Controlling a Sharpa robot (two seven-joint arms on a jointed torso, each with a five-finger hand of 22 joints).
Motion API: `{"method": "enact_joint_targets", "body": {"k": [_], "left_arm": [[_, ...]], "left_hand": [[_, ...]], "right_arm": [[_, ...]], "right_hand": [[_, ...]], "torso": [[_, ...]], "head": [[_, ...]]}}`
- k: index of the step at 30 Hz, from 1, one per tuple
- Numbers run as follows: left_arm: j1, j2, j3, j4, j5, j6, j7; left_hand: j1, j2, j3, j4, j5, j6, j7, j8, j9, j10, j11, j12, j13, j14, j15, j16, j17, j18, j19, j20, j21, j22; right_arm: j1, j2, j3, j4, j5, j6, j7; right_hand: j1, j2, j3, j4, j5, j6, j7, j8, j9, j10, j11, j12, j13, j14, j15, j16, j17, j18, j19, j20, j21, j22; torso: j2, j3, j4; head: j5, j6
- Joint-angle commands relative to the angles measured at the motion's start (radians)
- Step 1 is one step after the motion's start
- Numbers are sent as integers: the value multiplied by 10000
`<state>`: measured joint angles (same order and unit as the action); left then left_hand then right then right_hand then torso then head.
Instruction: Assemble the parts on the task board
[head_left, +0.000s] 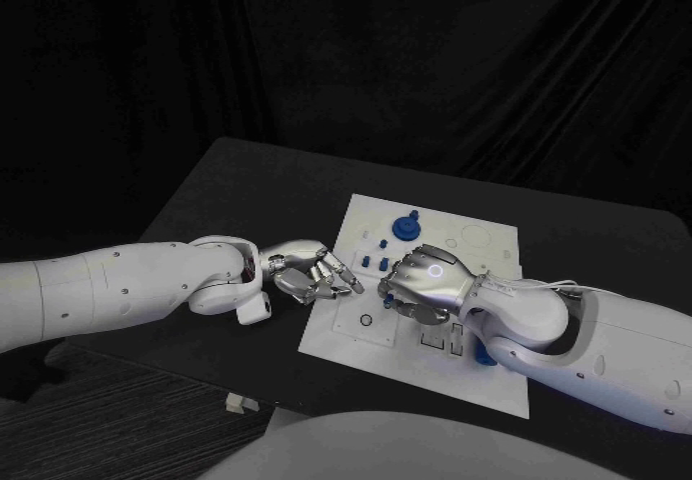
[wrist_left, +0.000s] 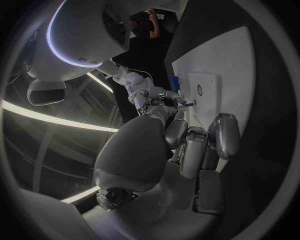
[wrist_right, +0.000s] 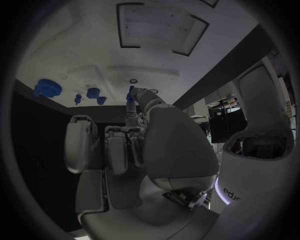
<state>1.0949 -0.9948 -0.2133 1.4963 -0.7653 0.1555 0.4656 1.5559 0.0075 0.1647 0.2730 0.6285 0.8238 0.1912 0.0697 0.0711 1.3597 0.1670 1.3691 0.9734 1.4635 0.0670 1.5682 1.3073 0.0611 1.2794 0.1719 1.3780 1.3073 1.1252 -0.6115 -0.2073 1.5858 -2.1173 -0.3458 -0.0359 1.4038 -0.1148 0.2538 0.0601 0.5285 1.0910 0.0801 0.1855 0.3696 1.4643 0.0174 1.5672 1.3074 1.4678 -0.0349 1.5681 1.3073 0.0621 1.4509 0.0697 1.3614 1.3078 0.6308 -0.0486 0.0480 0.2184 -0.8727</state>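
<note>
- On the black table (head_left: 231, 200), the white task board (head_left: 433, 350) lies flat at the centre, with both hands at its near-middle zone.
- Left hand (head_left: 310, 275): positioned at the board's left edge, fingers half-curled and pointing toward the board. No part is visible in its grasp, so it reads as released. In the left wrist view, this hand (wrist_left: 187, 145) hangs beside the white board (wrist_left: 219, 70) with its fingers loosely bent and apart.
- Right hand (head_left: 428, 280): positioned over the middle of the board, back of the hand upward, fingers bent downward. In the right wrist view, this hand (wrist_right: 134, 145) pinches a small blue peg (wrist_right: 130, 100) between thumb and a fingertip, the peg held upright well above the board surface (wrist_right: 94, 45). In the left wrist view, the same peg (wrist_left: 187, 104) shows at the tips of the right hand (wrist_left: 147, 95).
- Large blue round part (head_left: 408, 224): seated on the far area of the board, beyond the right hand; it also appears in the right wrist view (wrist_right: 47, 88).
- Two small blue parts (head_left: 374, 263): standing on the board just left of the right hand, between the two hands; also seen in the right wrist view (wrist_right: 95, 94).
- Blue piece (head_left: 483, 355): partly hidden under the right forearm at the board's right side; its shape cannot be determined.
</note>
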Motion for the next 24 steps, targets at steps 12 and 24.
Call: {"method": "enact_joint_targets", "body": {"k": [12,24], "left_arm": [[-7,86,6,-92,13,11,207],[-8,102,5,-118,13,73,136]], "left_hand": [[-2,-119,58,11,48,84,-25,60,12,2111,-554,2017,5974,1073,-26,26,2635,97,-66,4,-32,1235],[-5,-121,60,12,49,87,-23,59,12,2111,-552,2017,5974,1073,-24,26,2635,102,-88,5,-47,1225]], "right_arm": [[7,-28,3,26,-604,52,-264],[-7,-55,2,27,-611,328,-409]], "right_hand": [[104,4,20,-56,-46,42,49,1,11,1065,0,36,2633,1030,-36,26,2635,-124,-12,19,-45,1970],[112,-10,34,-81,-96,15,73,-43,3,1065,21,36,2633,1030,-28,26,2635,-117,-29,25,-79,1961]], "torso": [[3,3,-5],[2,2,-5]], "head": [[9,1],[-13,1]]}}
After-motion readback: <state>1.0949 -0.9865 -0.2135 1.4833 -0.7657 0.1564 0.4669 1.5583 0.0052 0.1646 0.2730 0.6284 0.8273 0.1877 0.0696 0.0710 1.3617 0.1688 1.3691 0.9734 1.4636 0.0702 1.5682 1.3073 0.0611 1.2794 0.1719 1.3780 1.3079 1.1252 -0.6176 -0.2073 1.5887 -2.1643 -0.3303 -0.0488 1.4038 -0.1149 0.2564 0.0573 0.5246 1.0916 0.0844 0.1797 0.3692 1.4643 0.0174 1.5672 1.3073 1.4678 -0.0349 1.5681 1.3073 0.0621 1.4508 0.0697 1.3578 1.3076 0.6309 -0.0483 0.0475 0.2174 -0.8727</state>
